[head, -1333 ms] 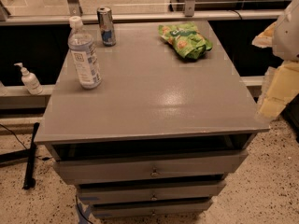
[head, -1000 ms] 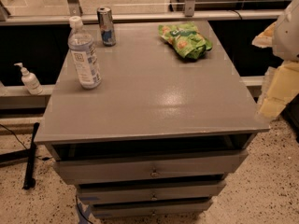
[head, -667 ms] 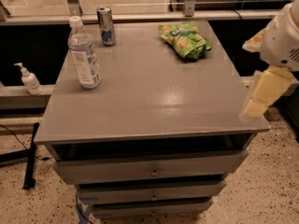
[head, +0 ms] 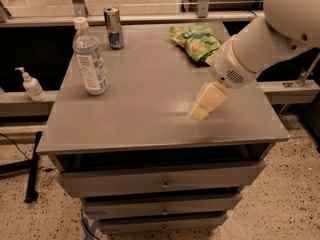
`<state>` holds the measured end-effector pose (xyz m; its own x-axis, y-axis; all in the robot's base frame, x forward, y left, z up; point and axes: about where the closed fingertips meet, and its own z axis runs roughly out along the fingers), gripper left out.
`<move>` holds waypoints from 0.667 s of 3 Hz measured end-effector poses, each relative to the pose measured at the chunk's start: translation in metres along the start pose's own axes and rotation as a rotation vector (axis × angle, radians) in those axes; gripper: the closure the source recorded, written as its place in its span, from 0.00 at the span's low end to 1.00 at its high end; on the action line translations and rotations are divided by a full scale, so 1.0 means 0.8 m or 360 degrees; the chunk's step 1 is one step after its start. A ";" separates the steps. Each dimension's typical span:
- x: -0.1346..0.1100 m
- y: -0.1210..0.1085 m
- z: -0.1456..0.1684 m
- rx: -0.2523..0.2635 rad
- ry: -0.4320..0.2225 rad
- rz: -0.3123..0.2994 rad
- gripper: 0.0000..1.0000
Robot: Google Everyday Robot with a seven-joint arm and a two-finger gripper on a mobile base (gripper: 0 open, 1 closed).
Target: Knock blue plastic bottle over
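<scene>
We see the clear bluish-tinted plastic water bottle with a white screw cap and a white-and-blue label (head: 90,59) standing upright on the grey flat-topped counter (head: 145,109), in the upper left of the frame near the counter's left edge. Just behind it and a little to the right, apart from it, stands a slim silver-blue metal can (head: 114,28), also upright. A crumpled green snack bag (head: 196,41) lies at the upper middle of the frame.

The robot's white rounded arm (head: 260,44) reaches in from the upper right. Its cream-coloured tool (head: 199,114) points down and to the left, low over the right-centre of the counter, well apart from the bottle. The tool is wide open; it holds nothing that we can see.

A small white pump-dispenser bottle (head: 31,85) sits on a ledge at the left edge. Grey drawers (head: 162,181) show below the counter top.
</scene>
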<state>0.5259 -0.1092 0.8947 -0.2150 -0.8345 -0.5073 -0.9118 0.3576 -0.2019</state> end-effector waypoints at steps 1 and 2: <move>-0.077 -0.015 0.067 0.0031 -0.0238 0.0032 0.00; -0.150 -0.033 0.096 0.0078 -0.0469 0.0061 0.00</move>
<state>0.6026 0.0136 0.8961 -0.1319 -0.6650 -0.7351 -0.8855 0.4123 -0.2142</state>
